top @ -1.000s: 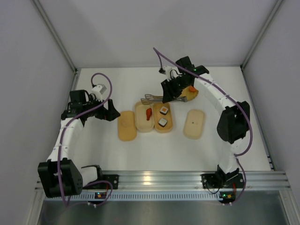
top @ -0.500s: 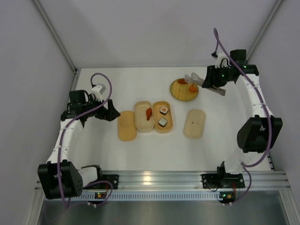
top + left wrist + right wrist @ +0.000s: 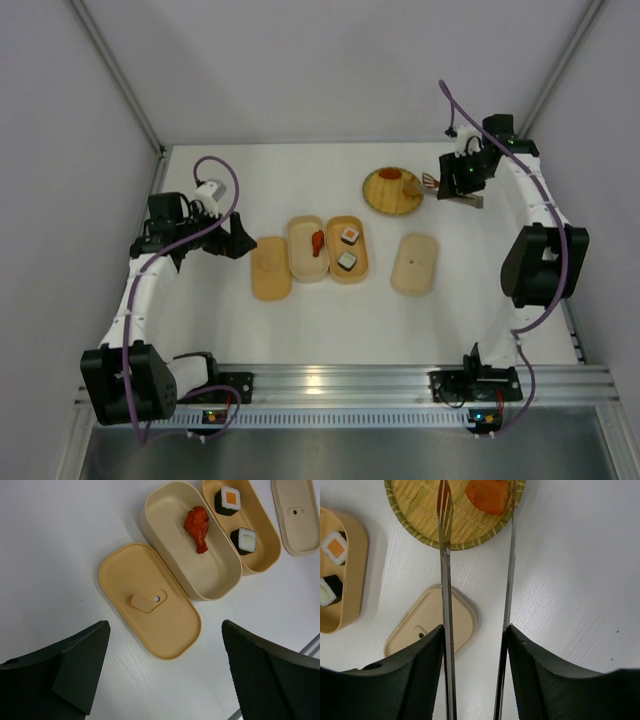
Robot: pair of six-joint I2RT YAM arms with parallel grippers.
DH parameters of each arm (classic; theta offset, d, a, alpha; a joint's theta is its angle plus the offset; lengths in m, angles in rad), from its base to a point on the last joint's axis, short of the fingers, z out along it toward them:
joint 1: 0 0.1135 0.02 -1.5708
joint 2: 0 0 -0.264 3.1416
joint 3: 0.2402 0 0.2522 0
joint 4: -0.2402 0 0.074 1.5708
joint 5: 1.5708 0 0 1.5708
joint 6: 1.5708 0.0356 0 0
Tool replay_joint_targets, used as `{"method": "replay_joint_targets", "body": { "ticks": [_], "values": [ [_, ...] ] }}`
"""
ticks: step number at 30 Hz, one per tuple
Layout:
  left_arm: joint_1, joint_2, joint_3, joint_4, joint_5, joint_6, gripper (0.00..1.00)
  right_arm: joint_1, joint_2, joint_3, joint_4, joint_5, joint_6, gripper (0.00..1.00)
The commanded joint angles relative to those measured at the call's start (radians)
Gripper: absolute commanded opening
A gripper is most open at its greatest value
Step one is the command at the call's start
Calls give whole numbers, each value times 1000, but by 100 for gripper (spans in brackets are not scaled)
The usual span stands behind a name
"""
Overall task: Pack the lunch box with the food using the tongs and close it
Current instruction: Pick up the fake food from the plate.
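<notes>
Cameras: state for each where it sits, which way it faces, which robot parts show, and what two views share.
Top external: fixed above and behind the bases, facing down on the table; both arms show, left gripper open, right gripper holding the tongs.
Left wrist: on the left arm, facing down at a lid and two trays; its two fingers show.
Right wrist: on the right arm, facing down along the tongs at the woven plate; its fingers show.
Shared: both wrist views show the sushi rolls.
</notes>
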Motion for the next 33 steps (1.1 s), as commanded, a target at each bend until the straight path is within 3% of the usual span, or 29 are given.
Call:
{"method": "replay_joint_targets", "body": {
  "ticks": [1, 18, 33],
  "values": [
    [5, -2, -8, 53, 20, 2, 98, -8, 12, 61, 21, 7, -47, 51],
    [5, 13, -8, 63, 16, 2, 98, 37, 77, 130, 9, 20, -105, 53],
    [5, 13, -11, 69, 16, 3, 98, 106, 78, 61, 61, 102, -49, 54]
  ]
}}
